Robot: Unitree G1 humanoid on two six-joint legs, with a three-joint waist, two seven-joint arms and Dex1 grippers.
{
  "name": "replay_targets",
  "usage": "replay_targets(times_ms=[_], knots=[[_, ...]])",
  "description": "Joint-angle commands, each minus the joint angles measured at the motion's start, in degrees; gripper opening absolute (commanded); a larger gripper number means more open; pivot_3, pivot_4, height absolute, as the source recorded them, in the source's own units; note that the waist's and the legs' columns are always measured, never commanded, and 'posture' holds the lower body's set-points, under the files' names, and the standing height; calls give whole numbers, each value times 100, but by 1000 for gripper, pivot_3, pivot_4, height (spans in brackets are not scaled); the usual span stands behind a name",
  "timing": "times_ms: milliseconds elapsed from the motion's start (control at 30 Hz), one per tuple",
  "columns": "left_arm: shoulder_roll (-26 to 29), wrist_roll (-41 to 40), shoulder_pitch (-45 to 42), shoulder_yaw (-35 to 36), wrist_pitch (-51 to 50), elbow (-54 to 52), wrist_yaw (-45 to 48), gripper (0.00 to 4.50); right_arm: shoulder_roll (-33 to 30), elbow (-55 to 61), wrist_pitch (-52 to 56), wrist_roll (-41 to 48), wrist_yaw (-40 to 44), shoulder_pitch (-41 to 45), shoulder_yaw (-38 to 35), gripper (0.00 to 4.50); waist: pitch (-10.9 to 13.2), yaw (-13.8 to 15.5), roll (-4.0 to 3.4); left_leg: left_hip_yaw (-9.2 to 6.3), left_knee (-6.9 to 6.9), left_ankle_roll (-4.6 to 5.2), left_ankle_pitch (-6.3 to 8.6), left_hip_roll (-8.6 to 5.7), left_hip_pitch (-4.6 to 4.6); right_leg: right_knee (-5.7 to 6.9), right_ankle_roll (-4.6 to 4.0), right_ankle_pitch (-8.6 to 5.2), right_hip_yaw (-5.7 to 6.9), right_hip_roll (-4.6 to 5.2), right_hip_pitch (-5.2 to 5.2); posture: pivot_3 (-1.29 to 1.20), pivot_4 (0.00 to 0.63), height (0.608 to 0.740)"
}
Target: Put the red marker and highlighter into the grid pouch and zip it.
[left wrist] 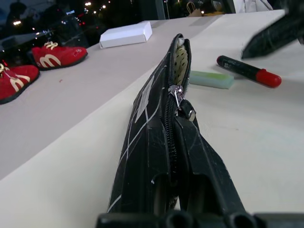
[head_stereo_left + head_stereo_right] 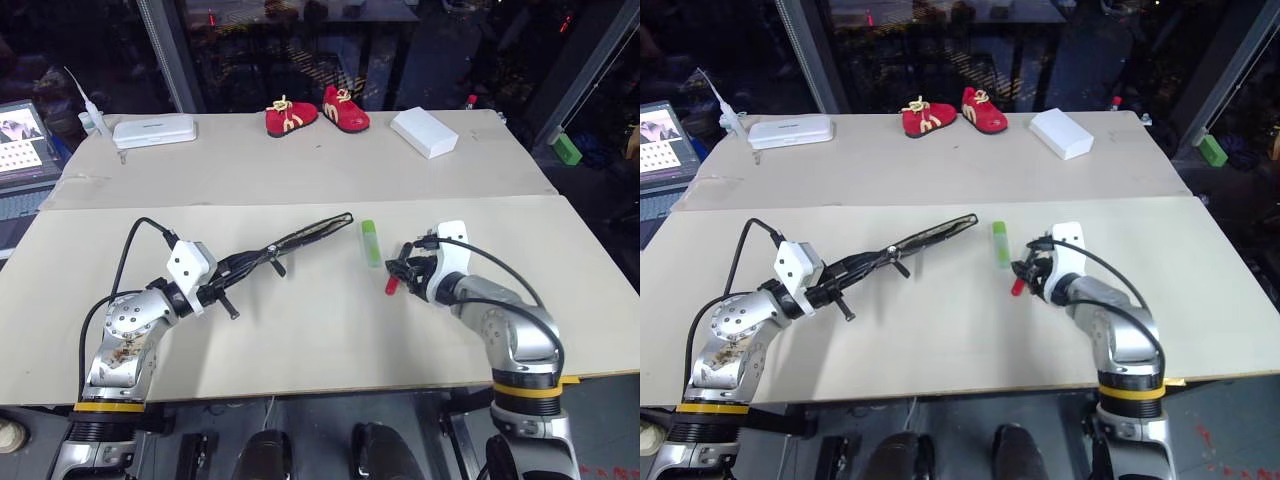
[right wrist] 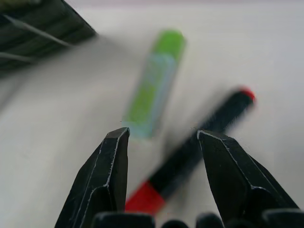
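One red marker (image 2: 392, 284) lies on the worktop (image 2: 300, 340) right at the right hand (image 2: 403, 266), whose fingers stand apart with the marker showing between them in the wrist view, not clamped. One highlighter (image 2: 371, 242), pale green, lies just at its ten o'clock, close beside it but apart. One grid pouch (image 2: 300, 238) sits at nine o'clock of the highlighter, lifted on edge, and the left hand (image 2: 232, 272) is pinched together on its near end. The zipper is drawn partway, so the far end gapes and pale dotted lining shows; whether anything is inside, I cannot tell. Out at twelve o'clock stand two red baby shoes (image 2: 317, 112). One white box (image 2: 424, 131) lies at one o'clock, one flat white case (image 2: 154, 130) at eleven, and one laptop (image 2: 25, 150) at the left edge.
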State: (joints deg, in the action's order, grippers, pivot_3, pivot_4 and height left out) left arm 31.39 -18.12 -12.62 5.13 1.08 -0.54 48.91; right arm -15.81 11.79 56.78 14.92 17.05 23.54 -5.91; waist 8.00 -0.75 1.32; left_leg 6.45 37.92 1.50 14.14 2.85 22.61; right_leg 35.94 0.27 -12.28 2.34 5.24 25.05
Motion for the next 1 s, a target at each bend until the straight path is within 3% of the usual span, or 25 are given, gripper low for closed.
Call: replay_targets(times_ms=[33,533,867,1000], knots=[[-42,-49,-21,22,139,-104,21,0,28,92,-349,-199,-257,90,121,2590,0,-9,0,-1,0,0,0,0,-1,1,0,0,0,-1,0,0,150,740],[-65,-99,39,130,-16,-356,-173,0,-215,-1151,-1512,-1062,-289,-198,1211,2590,-6,5,9,-7,0,1,1,3,-22,-4,1,-1,2,-4,-25,0,150,740],[-49,-150,65,141,-152,-524,-215,0,-665,-1212,-2225,-1581,-102,-320,1586,2590,-10,24,13,-18,0,7,5,0,-58,-19,8,-8,5,0,-78,0,150,740],[-49,-159,30,129,-189,-542,-213,0,-663,-1223,-2187,-1447,-16,-265,1396,1530,-10,27,14,-19,0,7,5,0,-57,-19,8,-8,4,0,-77,0,150,740]])
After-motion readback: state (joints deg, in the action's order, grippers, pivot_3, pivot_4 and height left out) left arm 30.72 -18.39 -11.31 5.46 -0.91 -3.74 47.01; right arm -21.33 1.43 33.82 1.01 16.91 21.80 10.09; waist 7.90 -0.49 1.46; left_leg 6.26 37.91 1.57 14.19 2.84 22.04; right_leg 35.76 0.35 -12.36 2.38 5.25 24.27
